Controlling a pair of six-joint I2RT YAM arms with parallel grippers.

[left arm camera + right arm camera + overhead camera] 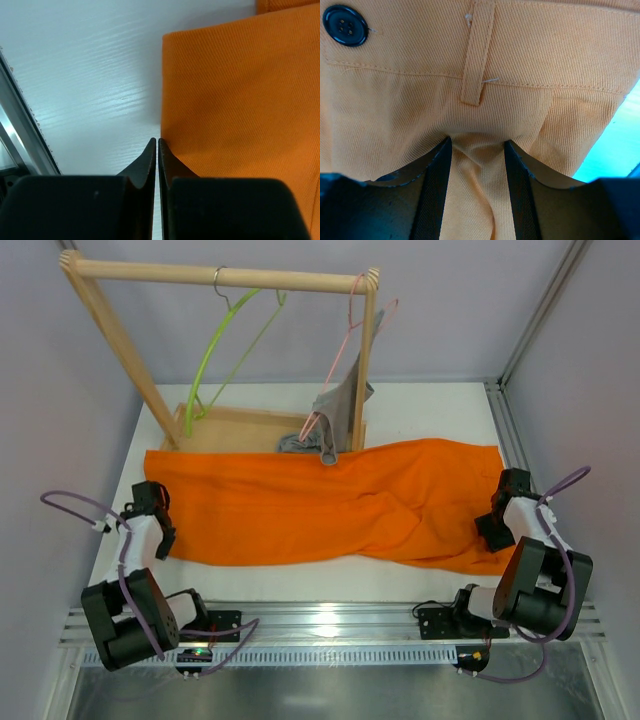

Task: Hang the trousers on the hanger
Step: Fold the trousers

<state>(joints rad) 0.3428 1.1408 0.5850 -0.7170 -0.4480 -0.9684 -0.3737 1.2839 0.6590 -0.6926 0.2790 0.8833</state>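
Note:
The orange trousers (330,500) lie flat across the table, legs to the left and waistband to the right. The lime-green hanger (215,350) hangs empty from the wooden rail at the back left. My left gripper (155,498) is shut and empty, its tips (158,142) resting on the table right at the leg-end edge of the trousers (240,100). My right gripper (505,505) sits on the waistband end. Its jaws (476,145) stand part open over a bunched fold of the trousers (420,100) just below a belt loop (477,50) and a dark button (345,25).
A wooden rack (220,277) stands at the back on a wooden base (240,428). A pink hanger (345,340) on its right end carries a grey garment (340,410) that droops to the trousers' far edge. A metal rail (330,620) runs along the near edge.

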